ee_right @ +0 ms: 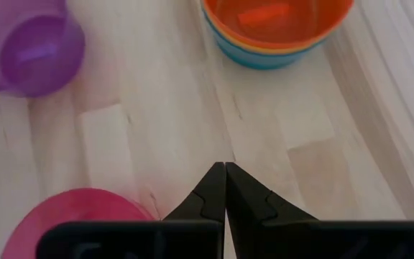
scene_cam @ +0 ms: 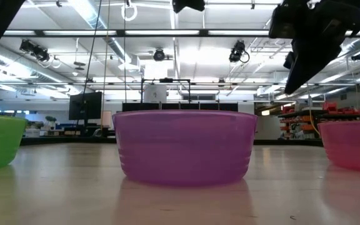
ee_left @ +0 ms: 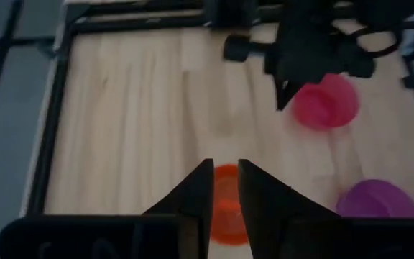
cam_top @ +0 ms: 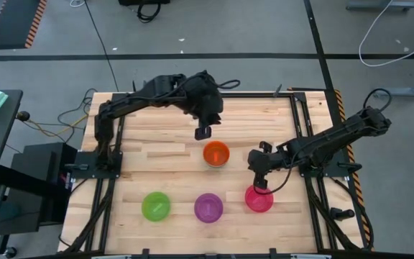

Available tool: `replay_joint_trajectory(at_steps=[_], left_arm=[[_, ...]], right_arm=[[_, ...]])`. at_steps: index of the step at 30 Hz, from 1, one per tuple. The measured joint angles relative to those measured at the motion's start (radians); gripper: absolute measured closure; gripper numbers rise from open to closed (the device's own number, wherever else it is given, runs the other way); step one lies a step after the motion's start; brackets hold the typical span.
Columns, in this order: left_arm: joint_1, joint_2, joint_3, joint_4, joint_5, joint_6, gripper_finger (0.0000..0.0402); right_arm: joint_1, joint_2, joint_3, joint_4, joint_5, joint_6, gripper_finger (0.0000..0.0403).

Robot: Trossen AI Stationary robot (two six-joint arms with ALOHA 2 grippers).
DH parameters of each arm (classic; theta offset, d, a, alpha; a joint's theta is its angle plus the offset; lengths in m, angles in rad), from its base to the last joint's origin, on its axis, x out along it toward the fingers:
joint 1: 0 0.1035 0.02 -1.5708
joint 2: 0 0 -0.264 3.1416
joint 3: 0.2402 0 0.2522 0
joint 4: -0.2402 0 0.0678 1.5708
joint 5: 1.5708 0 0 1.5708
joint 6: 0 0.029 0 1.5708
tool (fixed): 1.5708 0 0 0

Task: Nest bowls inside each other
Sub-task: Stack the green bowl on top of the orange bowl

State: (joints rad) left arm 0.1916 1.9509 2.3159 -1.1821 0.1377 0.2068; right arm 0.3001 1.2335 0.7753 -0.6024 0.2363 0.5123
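Observation:
An orange bowl (cam_top: 216, 153) sits at mid-table; in the right wrist view the orange bowl (ee_right: 275, 18) is nested in a yellow and a blue one. Green (cam_top: 156, 206), purple (cam_top: 208, 207) and pink-red (cam_top: 259, 199) bowls stand in a row near the table's near edge. My left gripper (cam_top: 203, 133) hovers just beyond the far side of the orange stack, and its fingers (ee_left: 225, 176) are a narrow gap apart. My right gripper (ee_right: 226, 167) is shut and hangs above the wood at the far rim of the pink-red bowl (ee_right: 77, 216).
Bare wooden table lies on the left and far sides of the stack. A dark metal frame (cam_top: 298, 122) borders the table. In the low view the purple bowl (scene_cam: 185, 147) fills the middle, with my right arm (scene_cam: 311, 44) high above the pink-red bowl (scene_cam: 354, 144).

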Motion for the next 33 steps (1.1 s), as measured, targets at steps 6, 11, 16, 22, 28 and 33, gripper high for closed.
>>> replay_joint_trajectory(at_steps=[6,11,16,22,28,33], left_arm=[[0.005,0.031,0.0,0.086,0.131,0.045,0.0335],[0.001,0.075,0.0,0.156,0.181,0.068,0.0334],[0.011,0.132,0.0,0.072,0.182,0.074,0.034],[0.043,0.145,0.0,-0.098,0.179,0.021,0.0348],[0.039,0.084,-0.001,-0.185,0.155,-0.021,0.0355],[0.014,-0.012,-0.001,-0.131,0.154,-0.027,0.0358]], right_arm=[[0.035,0.0,0.0,0.026,-0.001,0.0,0.0389],[0.061,0.0,0.0,0.035,0.007,0.007,0.0389],[0.087,0.0,0.0,0.039,0.025,0.011,0.0389],[0.103,0.0,0.0,0.041,0.025,0.026,0.0389],[0.103,0.0,0.0,0.048,0.025,0.029,0.0389],[0.103,0.0,0.0,0.048,0.025,0.03,0.0389]])
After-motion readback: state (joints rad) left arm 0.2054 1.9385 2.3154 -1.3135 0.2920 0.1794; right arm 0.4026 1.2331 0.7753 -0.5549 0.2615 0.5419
